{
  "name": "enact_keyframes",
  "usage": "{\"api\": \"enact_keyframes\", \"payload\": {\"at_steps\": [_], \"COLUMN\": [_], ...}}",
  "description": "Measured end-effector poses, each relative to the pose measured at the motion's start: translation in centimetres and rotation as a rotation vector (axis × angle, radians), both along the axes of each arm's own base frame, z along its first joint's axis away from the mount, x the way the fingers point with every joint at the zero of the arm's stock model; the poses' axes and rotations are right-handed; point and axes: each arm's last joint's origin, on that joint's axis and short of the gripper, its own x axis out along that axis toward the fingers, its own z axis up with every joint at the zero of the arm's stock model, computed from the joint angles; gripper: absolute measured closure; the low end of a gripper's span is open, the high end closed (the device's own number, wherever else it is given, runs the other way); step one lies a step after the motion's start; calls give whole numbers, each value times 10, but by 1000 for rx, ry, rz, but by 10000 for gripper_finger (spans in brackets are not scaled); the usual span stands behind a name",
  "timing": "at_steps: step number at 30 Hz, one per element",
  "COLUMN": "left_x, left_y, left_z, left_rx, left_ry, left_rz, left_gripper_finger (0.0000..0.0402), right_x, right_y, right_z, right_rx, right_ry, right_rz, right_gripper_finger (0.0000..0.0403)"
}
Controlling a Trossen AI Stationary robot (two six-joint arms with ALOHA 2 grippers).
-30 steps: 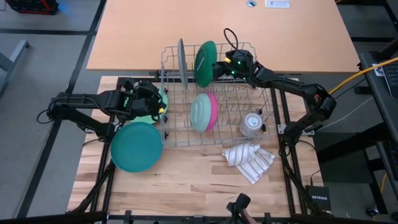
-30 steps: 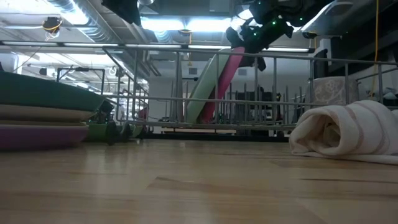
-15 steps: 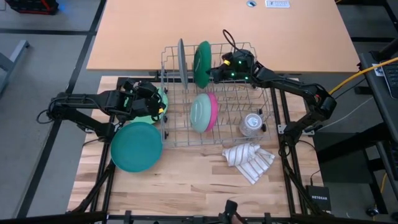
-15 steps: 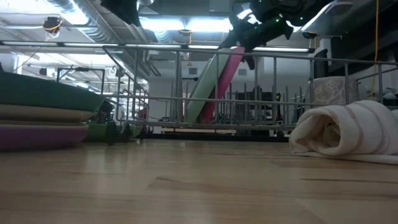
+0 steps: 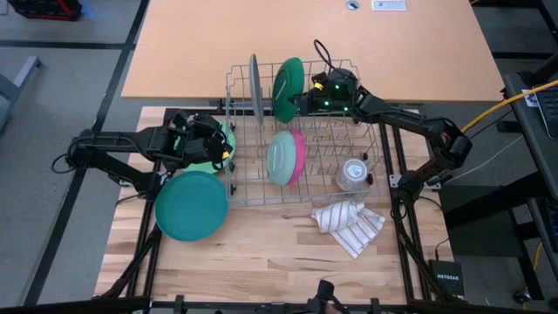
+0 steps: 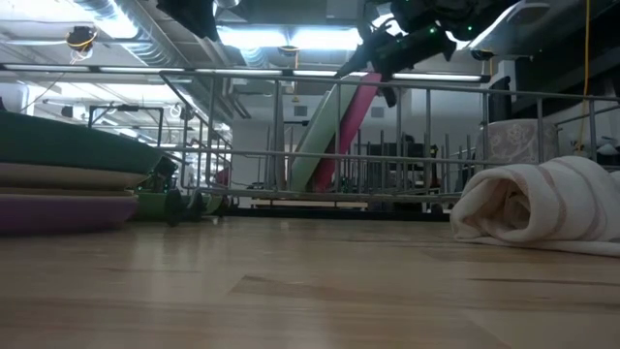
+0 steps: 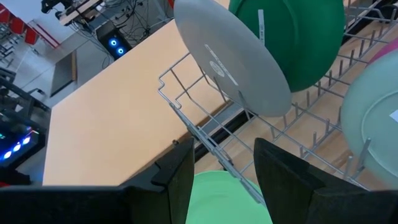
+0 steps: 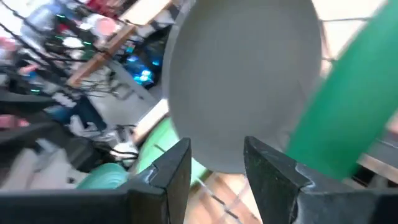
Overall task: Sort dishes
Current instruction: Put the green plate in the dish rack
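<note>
Left side of the table: a stack of round plastic dishes topped by a broad teal plate (image 5: 191, 205), with brown and purple rims visible beneath it in the low view. Just behind the stack the left gripper (image 5: 212, 145) hovers over a light green shallow plastic bowl (image 5: 225, 138) beside the rack's left wall; its fingers (image 7: 177, 180) are spread and hold nothing.

Centre: a grey wire dish rack (image 5: 237, 187). Standing on edge in its rear slots are a thin grey round plate (image 5: 255, 87) and, just beside it, a dark green round plate (image 5: 287, 87). Further forward in the rack a pale green plate (image 5: 281, 159) leans against a pink one (image 5: 300, 155). A small clear glass cup (image 5: 352, 174) sits in the rack's right part.

The right gripper (image 5: 305, 98) is at the dark green plate's right face, up at rim height. Its fingers (image 8: 168, 171) are parted with the grey plate seen between them; whether anything is clasped cannot be told, though no grip shows.

Right of centre, in front of the rack: a rolled white cloth with dark stripes (image 5: 350, 223).

Handling judgement: the plates look light, rigid and smooth, therefore liable to slip or swing. Best hold is across the upper rim, pinching both faces, lifting straight up clear of the tines.
</note>
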Motion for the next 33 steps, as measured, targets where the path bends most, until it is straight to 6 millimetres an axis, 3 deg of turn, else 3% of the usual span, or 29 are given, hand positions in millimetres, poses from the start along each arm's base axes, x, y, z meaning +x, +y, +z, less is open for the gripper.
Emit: {"api": "enact_keyframes", "payload": {"at_steps": [8, 15, 23, 27, 33], "left_x": [-5, -18, -39, -53, -89], "left_y": [13, 44, 106, 143, 185], "left_z": [-4, -20, -56, -72, -86], "left_rx": [-35, -205, -409, -492, -561], "left_ry": [93, 143, 175, 106, -16], "left_rz": [26, 165, 306, 273, 245], "left_gripper_finger": [247, 247, 247, 247, 247], "right_x": [3, 3, 3, 3, 3], "right_y": [6, 9, 9, 9, 9], "right_z": [22, 24, 22, 22, 18], "right_rx": [95, 162, 177, 178, 202], "right_ry": [-236, -251, -238, -237, -213], "right_rz": [213, 316, 319, 319, 313], "right_gripper_finger": [251, 251, 251, 251, 251]}}
